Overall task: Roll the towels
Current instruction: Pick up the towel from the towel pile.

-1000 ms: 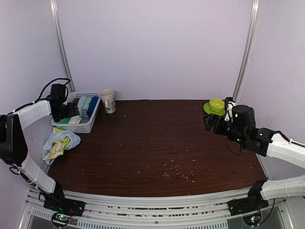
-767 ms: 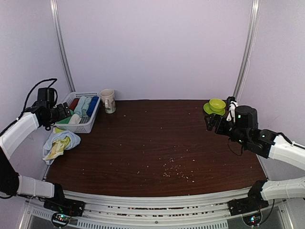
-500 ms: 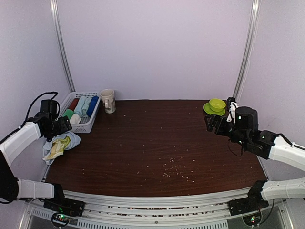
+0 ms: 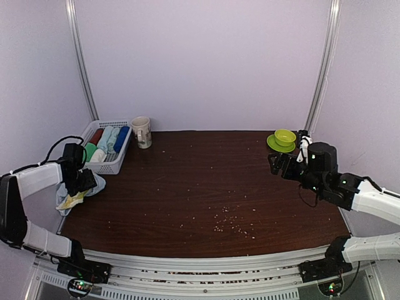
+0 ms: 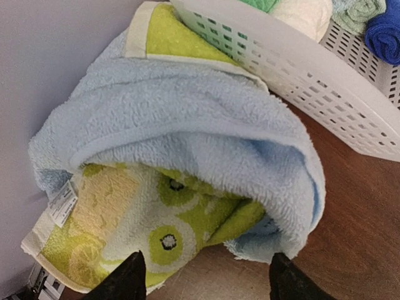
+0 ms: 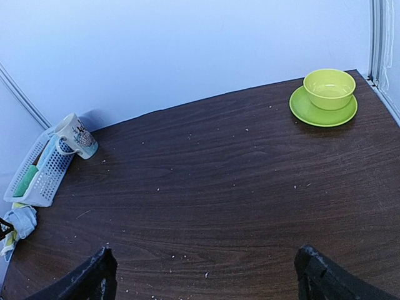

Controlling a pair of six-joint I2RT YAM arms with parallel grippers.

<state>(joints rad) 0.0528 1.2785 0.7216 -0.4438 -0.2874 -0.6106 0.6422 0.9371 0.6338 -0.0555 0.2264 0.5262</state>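
Note:
A pale blue towel [image 5: 187, 119] lies crumpled over a yellow-green towel with white print [image 5: 131, 219] at the table's left edge, beside the wall. Both show as a small heap in the top view [image 4: 74, 192] and the right wrist view [image 6: 17, 222]. My left gripper [image 5: 203, 281] is open right above the heap, its fingertips [image 5: 128, 278] straddling the near edge of both towels; in the top view it sits at the heap [image 4: 84, 181]. My right gripper [image 6: 203, 275] is open and empty, held above the table at the right [image 4: 275, 164].
A white slatted basket [image 4: 115, 164] with several rolled towels stands at the back left, touching the heap [image 5: 300, 75]. A mug [image 4: 141, 132] stands beside it. A green bowl on a saucer [image 4: 283, 139] is at the back right. Crumbs dot the dark wood table [image 4: 212, 187].
My left arm has swung from over the basket forward and down to the towel heap. The right gripper has barely shifted.

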